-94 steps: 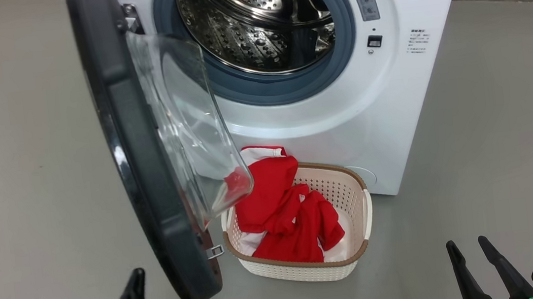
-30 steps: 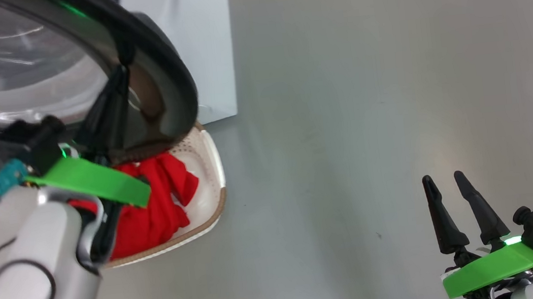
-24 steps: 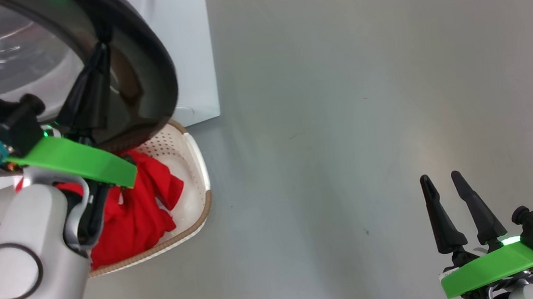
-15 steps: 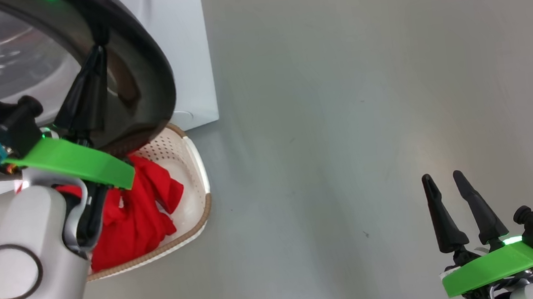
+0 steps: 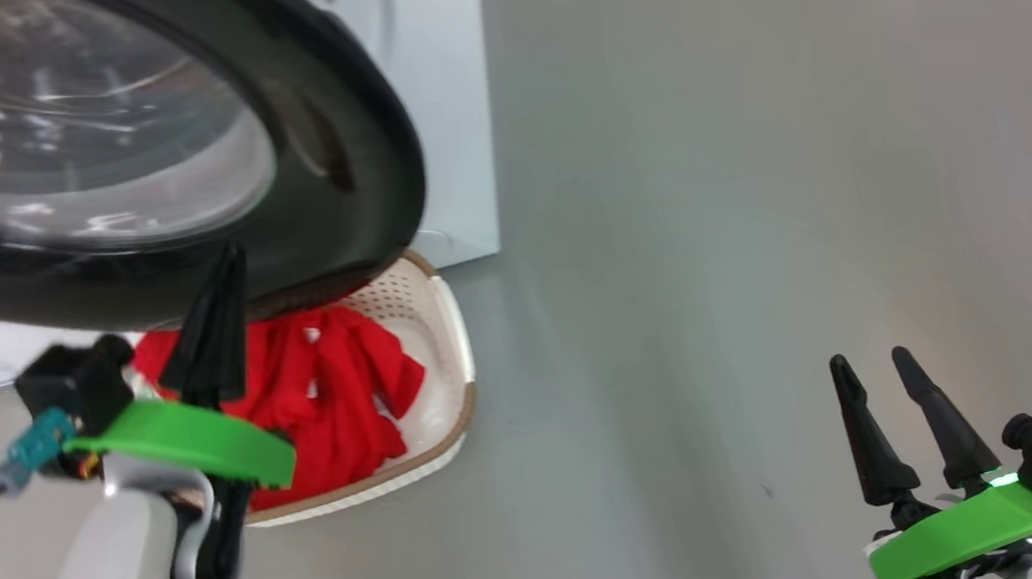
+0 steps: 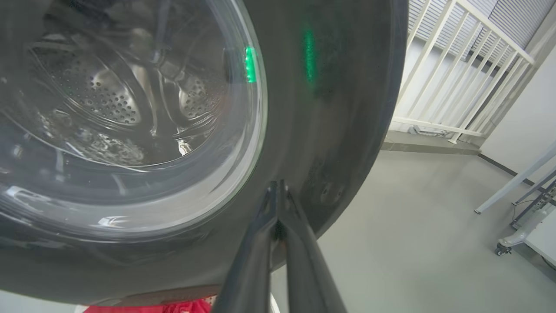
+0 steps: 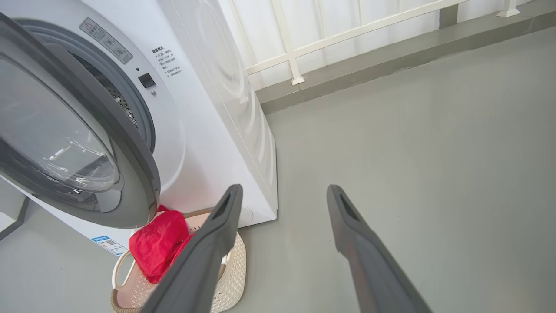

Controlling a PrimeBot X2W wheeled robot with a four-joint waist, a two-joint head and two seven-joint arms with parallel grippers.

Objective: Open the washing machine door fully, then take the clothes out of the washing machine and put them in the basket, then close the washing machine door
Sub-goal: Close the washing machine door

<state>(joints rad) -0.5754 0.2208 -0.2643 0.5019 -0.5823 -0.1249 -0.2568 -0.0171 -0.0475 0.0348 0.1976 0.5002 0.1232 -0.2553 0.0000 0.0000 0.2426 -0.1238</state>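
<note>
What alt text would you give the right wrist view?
A white washing machine, door partly open, with a basket of red clothes on the floor at its foot. The open right gripper reaches in from below; a white railing stands behind.

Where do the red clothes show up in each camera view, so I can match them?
Head view: clothes, lower left of centre, in the basket.
Left wrist view: clothes, a thin red strip at the bottom edge, left of centre.
Right wrist view: clothes, lower left, in the basket.
Shared landmark: the washing machine door, just above them each time.
</note>
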